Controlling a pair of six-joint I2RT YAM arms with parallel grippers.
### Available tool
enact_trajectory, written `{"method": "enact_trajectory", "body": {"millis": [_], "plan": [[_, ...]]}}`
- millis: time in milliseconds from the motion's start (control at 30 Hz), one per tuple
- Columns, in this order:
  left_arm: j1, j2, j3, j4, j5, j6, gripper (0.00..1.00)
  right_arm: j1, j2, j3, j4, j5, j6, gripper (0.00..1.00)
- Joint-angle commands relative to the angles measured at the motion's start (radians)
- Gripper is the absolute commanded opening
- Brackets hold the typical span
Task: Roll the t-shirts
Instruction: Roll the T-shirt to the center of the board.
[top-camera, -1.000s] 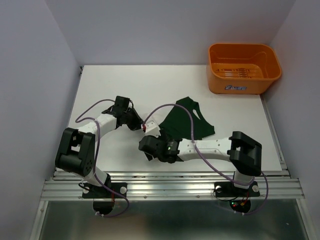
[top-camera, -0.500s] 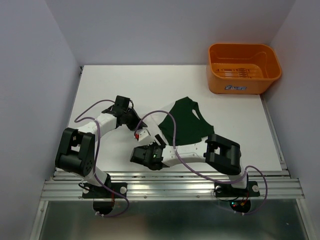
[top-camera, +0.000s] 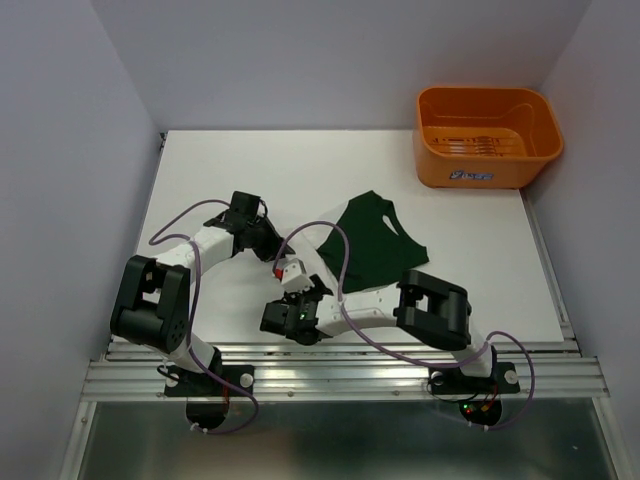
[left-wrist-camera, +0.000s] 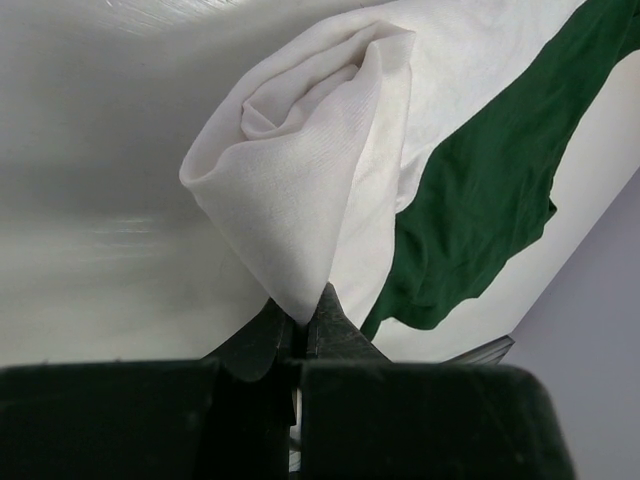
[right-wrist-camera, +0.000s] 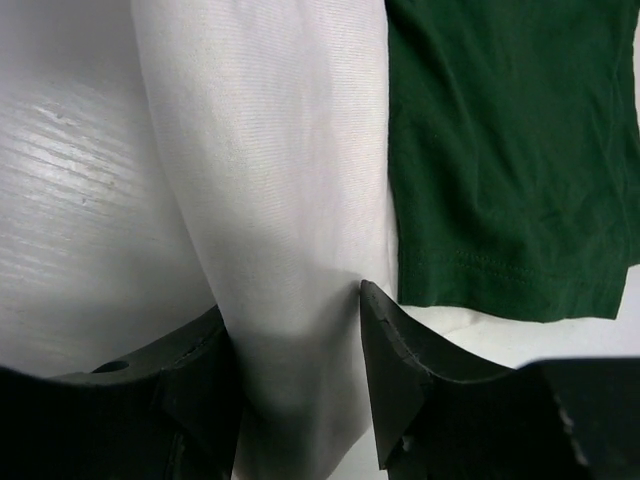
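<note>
The t-shirt (top-camera: 375, 240) lies mid-table, its dark green part spread flat and its white part rolled up at the left end. My left gripper (top-camera: 272, 247) is at the far-left end of the roll. In the left wrist view it (left-wrist-camera: 300, 318) is shut on a fold of the white cloth (left-wrist-camera: 310, 180). My right gripper (top-camera: 293, 275) is at the near end of the roll. In the right wrist view its open jaws (right-wrist-camera: 295, 335) have the white rolled cloth (right-wrist-camera: 290, 180) between them, with a green sleeve (right-wrist-camera: 500, 160) beside it.
An orange basket (top-camera: 488, 135) stands at the far right corner of the white table (top-camera: 230, 180). Grey walls close in the left, right and back. The metal rail with both arm bases runs along the near edge.
The right arm's elbow has swung far to the left and its wrist has dropped toward the near edge. The green part of the shirt has shifted slightly. The left arm has barely moved.
</note>
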Motion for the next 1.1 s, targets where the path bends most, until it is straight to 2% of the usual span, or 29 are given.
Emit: {"method": "enact_trajectory", "body": {"millis": [0, 33, 133, 233, 400, 467, 500, 833, 933, 1067], "plan": [[-0.004, -0.035, 0.009, -0.001, -0.005, -0.003, 0.0, 0.006, 0.041, 0.05, -0.077, 0.092, 0.057, 0.53], [-0.004, -0.034, 0.007, -0.001, -0.005, -0.003, 0.0, 0.006, 0.049, 0.056, -0.085, 0.098, 0.058, 0.61], [-0.004, -0.034, 0.007, -0.001, -0.005, -0.003, 0.0, 0.006, 0.063, 0.076, -0.105, 0.109, 0.064, 0.78], [-0.004, -0.035, 0.01, -0.004, -0.011, -0.005, 0.0, 0.006, 0.066, 0.089, -0.132, 0.117, 0.084, 0.86], [-0.004, -0.03, 0.013, -0.001, -0.008, -0.005, 0.0, 0.006, 0.069, 0.083, -0.132, 0.108, 0.097, 0.86], [-0.004, -0.03, 0.015, -0.001, -0.008, -0.002, 0.0, 0.006, 0.07, 0.076, -0.128, 0.114, 0.105, 0.77], [-0.004, -0.032, 0.015, -0.003, -0.008, 0.0, 0.0, 0.006, 0.072, 0.072, -0.128, 0.12, 0.113, 0.68], [-0.004, -0.047, 0.006, 0.005, -0.005, 0.004, 0.0, 0.006, 0.056, 0.038, -0.097, 0.137, 0.131, 0.34], [-0.004, -0.055, -0.004, 0.016, -0.001, 0.007, 0.0, 0.006, 0.058, 0.038, -0.099, 0.132, 0.133, 0.16], [-0.002, -0.058, -0.004, 0.02, -0.002, 0.032, 0.0, 0.006, 0.056, 0.049, -0.097, 0.109, 0.111, 0.01]]}}
